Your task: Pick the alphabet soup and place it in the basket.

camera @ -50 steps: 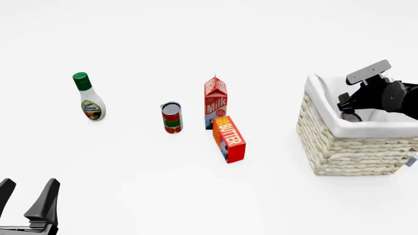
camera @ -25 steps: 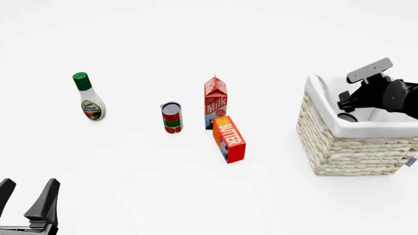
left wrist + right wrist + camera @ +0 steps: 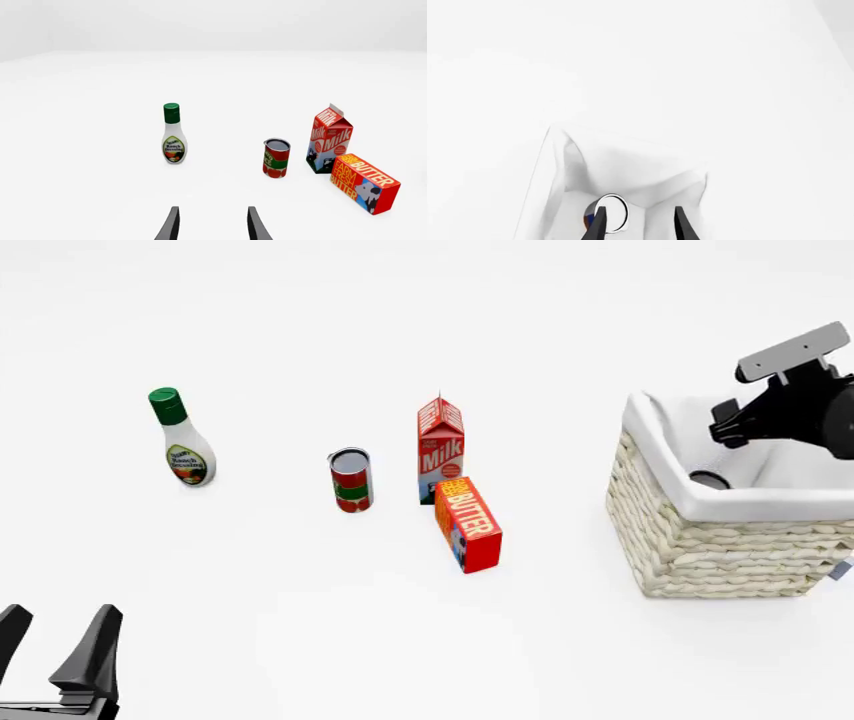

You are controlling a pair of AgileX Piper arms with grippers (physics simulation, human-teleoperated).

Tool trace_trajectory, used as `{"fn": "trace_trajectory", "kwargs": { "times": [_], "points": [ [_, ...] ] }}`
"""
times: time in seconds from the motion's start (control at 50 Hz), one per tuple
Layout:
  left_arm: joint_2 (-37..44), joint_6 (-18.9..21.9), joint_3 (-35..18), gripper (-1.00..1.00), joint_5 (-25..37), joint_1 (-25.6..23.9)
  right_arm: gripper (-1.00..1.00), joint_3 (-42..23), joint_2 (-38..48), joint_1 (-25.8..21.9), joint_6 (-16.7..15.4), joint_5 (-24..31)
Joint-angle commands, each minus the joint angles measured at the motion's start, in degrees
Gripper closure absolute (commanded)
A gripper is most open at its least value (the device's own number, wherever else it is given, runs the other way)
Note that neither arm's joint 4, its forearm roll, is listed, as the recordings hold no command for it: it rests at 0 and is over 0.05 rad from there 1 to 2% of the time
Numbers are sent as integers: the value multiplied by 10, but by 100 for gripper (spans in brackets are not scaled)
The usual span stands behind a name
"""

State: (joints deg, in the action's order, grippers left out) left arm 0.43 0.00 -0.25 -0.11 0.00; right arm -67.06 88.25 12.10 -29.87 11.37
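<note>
**Soup can in the basket, right arm above it**

Jaws of the right gripper [image 3: 639, 225] stand spread with nothing between them; in the right wrist view the two dark fingers frame open air, and below them lies the alphabet soup [image 3: 608, 214], its silvery top ringed in white and a sliver of blue and orange label showing at its side. In the front view the right gripper [image 3: 727, 425] hangs above the basket [image 3: 707, 540], clear of the rim, and the can [image 3: 710, 479] shows as a dark round end resting low inside, against the white cloth lining near the basket's front wall. It touches no finger.

By these pictures the task looks all but done: the can sits inside the basket and is released. What is left, as I judge it, is only for the right arm to draw clear. Whether the can lies on its side or stands tilted I cannot tell for certain.

The left gripper [image 3: 56, 640] rests low at the near left of the desk [image 3: 267, 620], its jaws spread and empty, well apart from everything. Out on the desk stand the ranch dressing bottle [image 3: 180, 440], the red-and-green can [image 3: 351, 480], the milk carton [image 3: 439, 448] and, just beside it, the butter box [image 3: 469, 524], none of them in the basket.
</note>
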Motion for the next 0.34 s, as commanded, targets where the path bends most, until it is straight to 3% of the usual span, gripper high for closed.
{"fn": "trace_trajectory", "kwargs": {
  "times": [0.02,0.26,0.34],
  "points": [
    [0,0,0,-100,0,0,-100,20,-92,-8,15,28],
    [0,0,0,-100,0,0,-100,49,-251,-49,44,79],
    [0,0,0,-100,0,0,-100,52,-350,-75,69,114]
  ]
}}
